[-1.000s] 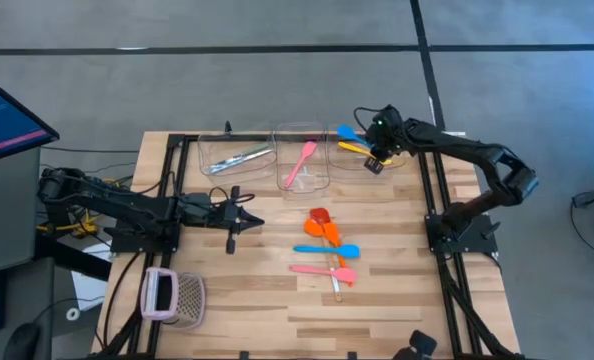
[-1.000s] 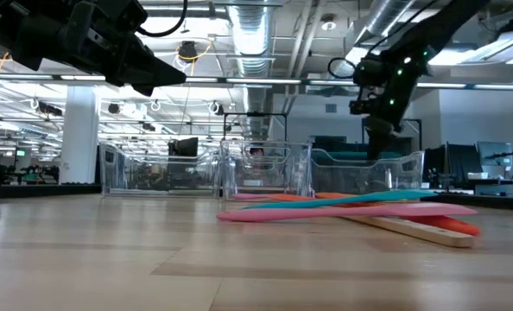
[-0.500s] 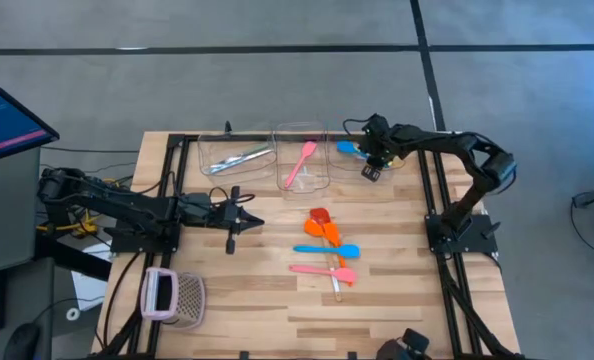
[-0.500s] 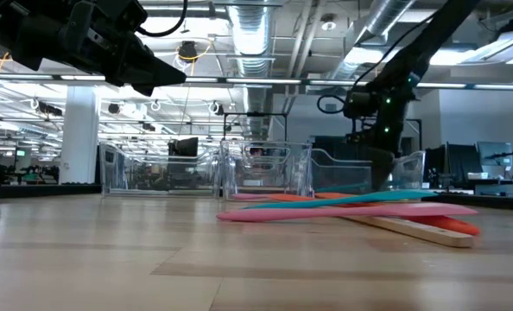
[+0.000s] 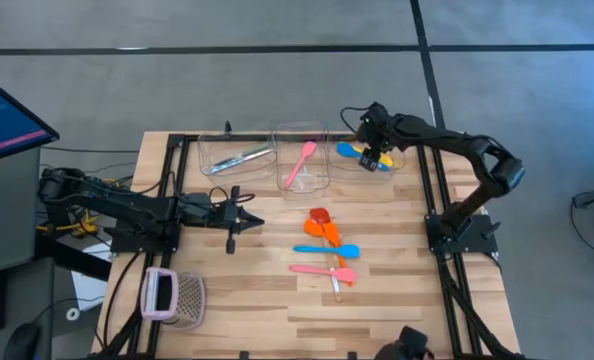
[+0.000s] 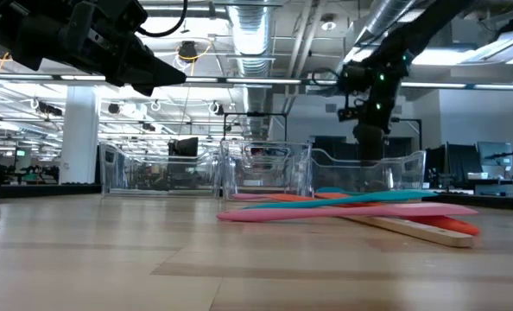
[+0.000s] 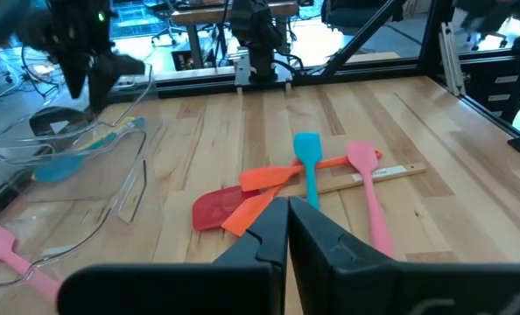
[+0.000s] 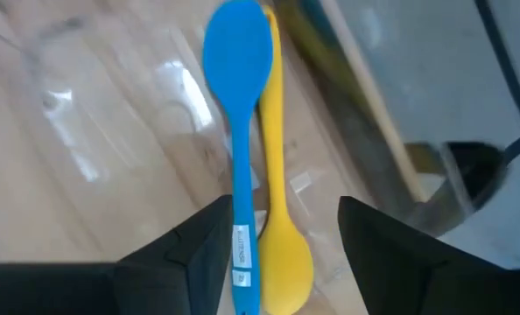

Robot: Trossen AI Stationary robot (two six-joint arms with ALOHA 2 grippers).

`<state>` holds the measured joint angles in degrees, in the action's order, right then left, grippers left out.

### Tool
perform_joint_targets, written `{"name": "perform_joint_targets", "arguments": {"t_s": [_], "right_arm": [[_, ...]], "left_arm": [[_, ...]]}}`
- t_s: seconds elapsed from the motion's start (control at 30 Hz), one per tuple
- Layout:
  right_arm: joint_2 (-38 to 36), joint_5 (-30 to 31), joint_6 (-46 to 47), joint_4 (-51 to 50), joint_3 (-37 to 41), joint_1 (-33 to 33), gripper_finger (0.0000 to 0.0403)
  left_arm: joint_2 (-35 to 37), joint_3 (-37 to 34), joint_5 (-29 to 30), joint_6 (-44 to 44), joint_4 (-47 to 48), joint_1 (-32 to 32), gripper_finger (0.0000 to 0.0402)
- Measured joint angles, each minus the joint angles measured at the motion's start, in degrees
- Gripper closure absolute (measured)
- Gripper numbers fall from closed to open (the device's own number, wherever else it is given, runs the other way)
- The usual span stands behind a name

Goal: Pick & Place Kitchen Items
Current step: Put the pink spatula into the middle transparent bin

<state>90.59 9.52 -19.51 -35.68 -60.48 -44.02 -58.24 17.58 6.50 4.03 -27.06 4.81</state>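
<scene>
The right gripper (image 5: 375, 157) hangs over the far right clear bin (image 5: 402, 163), jaws apart and empty; directly below them a blue spoon (image 8: 237, 166) and a yellow spoon (image 8: 277, 219) lie side by side, apparently touching. The left gripper (image 5: 245, 222) waits above the desk (image 5: 247, 290), jaws together, the remaining utensils (image 5: 327, 250) piled ahead of them.

Table (image 5: 257, 300): pale wood planks, matt, visible grain. Bins (image 5: 299, 155): clear, glossy plastic, glare on walls. Blue spoon (image 8: 238, 157) and yellow spoon (image 8: 277, 219): smooth matt plastic, blue one with small paper label on handle. Spatula (image 7: 242, 203): red matt head, bare wooden handle. Cutlery (image 5: 239, 157) in far-left bin: silvery metal. Basket (image 5: 174, 297): pink-and-white mesh
</scene>
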Motion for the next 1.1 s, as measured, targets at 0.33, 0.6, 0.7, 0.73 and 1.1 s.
{"name": "perform_joint_targets", "arguments": {"t_s": [0.33, 0.6, 0.7, 0.73, 1.1], "right_arm": [[-5.0, -0.4, 8.1, -14.1, -10.0, 7.0, 0.023], [-9.7, -0.5, 13.9, -21.5, -10.5, 18.1, 0.0264], [-10.5, -0.5, 17.0, -22.6, -10.5, 23.1, 0.0276], [-10.6, -0.5, 17.9, -22.7, -10.5, 24.8, 0.0279], [-10.7, -0.5, 25.7, -19.7, -10.5, 41.8, 0.0294]], "left_arm": [[0.0, 0.0, 0.0, 0.0, 0.0, 0.0, 0.0399], [0.0, 0.0, -0.1, 0.0, 0.0, 0.0, 0.0399], [0.0, 0.0, -0.2, 0.0, 0.0, 0.0, 0.0399], [0.0, 0.0, -0.3, 0.0, 0.0, 0.0, 0.0399], [0.0, 0.0, -0.3, 0.0, 0.0, 0.0, 0.0399]]}}
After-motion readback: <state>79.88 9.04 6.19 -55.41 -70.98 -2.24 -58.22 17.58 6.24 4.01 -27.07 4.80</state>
